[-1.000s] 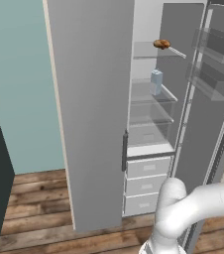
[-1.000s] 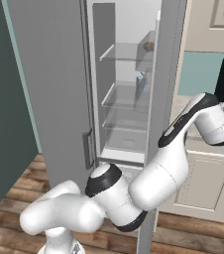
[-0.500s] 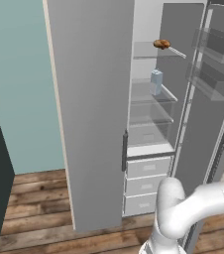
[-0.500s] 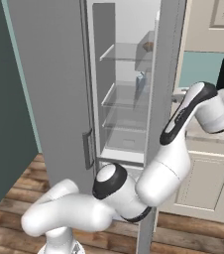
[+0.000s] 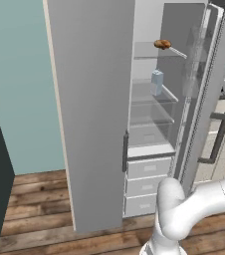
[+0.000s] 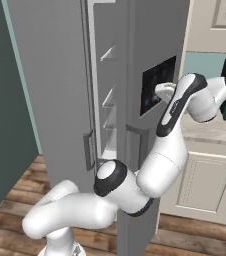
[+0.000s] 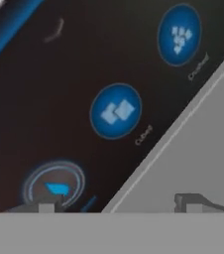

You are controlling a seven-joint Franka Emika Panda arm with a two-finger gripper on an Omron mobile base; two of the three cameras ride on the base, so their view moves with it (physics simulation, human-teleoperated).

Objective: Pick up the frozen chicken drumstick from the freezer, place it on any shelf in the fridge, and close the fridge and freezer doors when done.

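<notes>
1. Teal wall and plank flooring frame a tall grey side-by-side unit; cream cabinetry stands at 3 o'clock in the right base view.
2. The frozen chicken drumstick point(image 5: 162, 44) lies on an upper glass shelf of the fridge point(image 5: 152, 107), at about 1 o'clock in the left base view. By the look of it the placing step is done.
3. One pale blue carton point(image 5: 157, 82) stands on the shelf below the drumstick, well apart from it.
4. Count: one drumstick, one carton, three pale drawers point(image 5: 148, 167) stacked at the fridge's foot, two doors.
5. The freezer door point(image 5: 92, 112), plain-faced, stands at 9 o'clock of the fridge opening and appears shut or nearly so.
6. The fridge door point(image 6: 160, 65), bearing the dark rectangular panel point(image 6: 157, 85), is partly open. Its bar handle point(image 5: 215, 137) shows at 3 o'clock in the left base view.
7. The gripper point(image 7: 119, 203) sits against the outer face of that door. In the hand view its fingertips point(image 7: 188, 201) rise close before the dark panel with blue round icons. The jaws stand fairly wide and hold nothing.
8. Deciding relation: the door face lies directly ahead of the gripper, the fridge cavity beyond it. Judged next: push the door toward the cavity until it seats.
</notes>
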